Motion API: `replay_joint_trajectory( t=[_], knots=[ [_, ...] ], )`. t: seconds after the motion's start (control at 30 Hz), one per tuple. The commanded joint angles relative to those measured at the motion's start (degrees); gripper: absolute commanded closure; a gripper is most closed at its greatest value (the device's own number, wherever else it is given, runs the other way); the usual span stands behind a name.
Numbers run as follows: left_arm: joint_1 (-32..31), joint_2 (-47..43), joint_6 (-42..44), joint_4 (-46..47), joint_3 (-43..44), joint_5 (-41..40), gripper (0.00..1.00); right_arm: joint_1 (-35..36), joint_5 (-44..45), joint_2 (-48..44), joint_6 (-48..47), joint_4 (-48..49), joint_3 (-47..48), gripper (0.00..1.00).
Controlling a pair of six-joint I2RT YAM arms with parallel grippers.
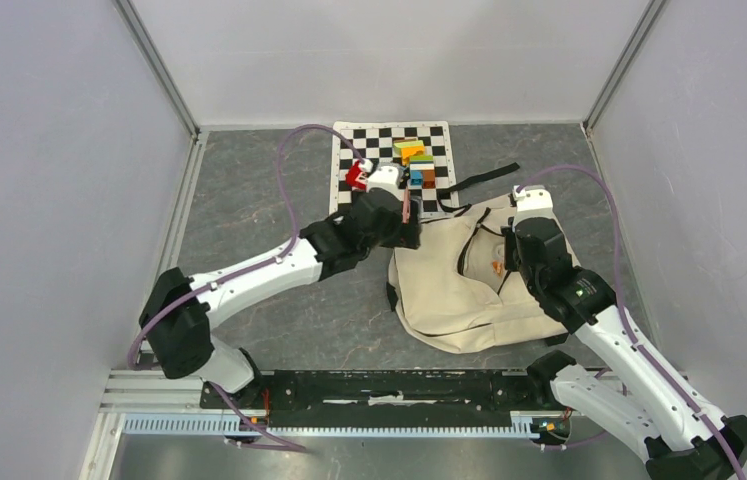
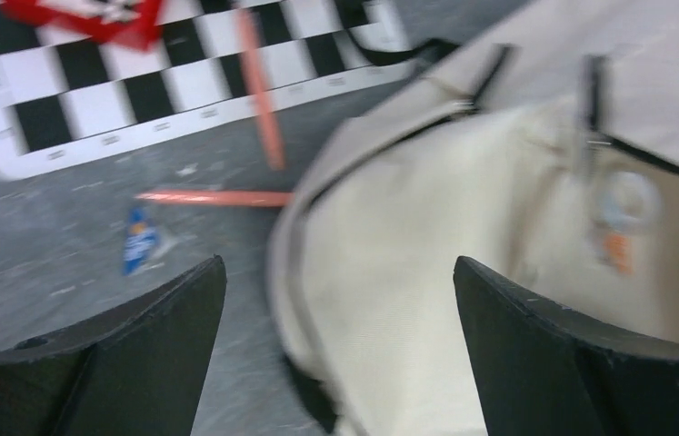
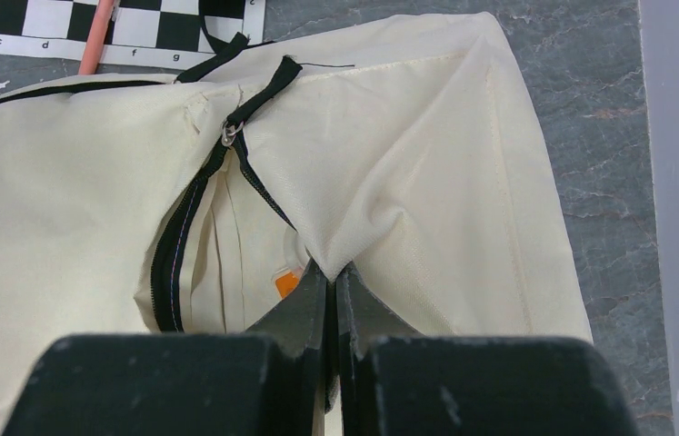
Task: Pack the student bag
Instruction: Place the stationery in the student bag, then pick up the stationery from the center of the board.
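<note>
The student bag lies flat on the grey table, right of centre, its far edge just beside the near right corner of the chessboard mat. One black strap trails out alongside the mat. The right gripper has its jaws pressed together on a fold of the cream fabric beside the open zipper, pulling it up into a peak. Through the gap shows a small orange tag inside. The left gripper hangs over the bag's left edge with its jaws spread wide and nothing in them. In its blurred view an orange stick, probably a pencil, lies across the mat's edge, and a second orange stick lies on the table near a small blue scrap. Coloured blocks and a red piece sit on the mat.
</note>
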Motion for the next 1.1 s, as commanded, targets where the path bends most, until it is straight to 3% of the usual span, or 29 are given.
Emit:
replay_joint_trajectory(
  t=[0.0,0.33,0.63,1.07],
  knots=[
    [7.3,-2.9,2.9,-4.6,-5.5,-3.3,0.00,0.1,0.5,-1.3,0.8,4.9,1.0,1.00],
    [15.8,6.5,10.9,-10.8,-1.3,0.6,0.22,0.1,0.6,-1.1,0.4,4.3,1.5,1.00],
    [16.8,19.0,17.6,-16.9,7.5,7.0,0.26,0.1,1.3,-1.6,0.1,3.6,1.1,1.00],
    [17.5,25.0,19.2,-16.4,8.6,6.2,0.47,0.1,1.8,-1.2,-0.4,2.6,2.2,1.00]
  ],
)
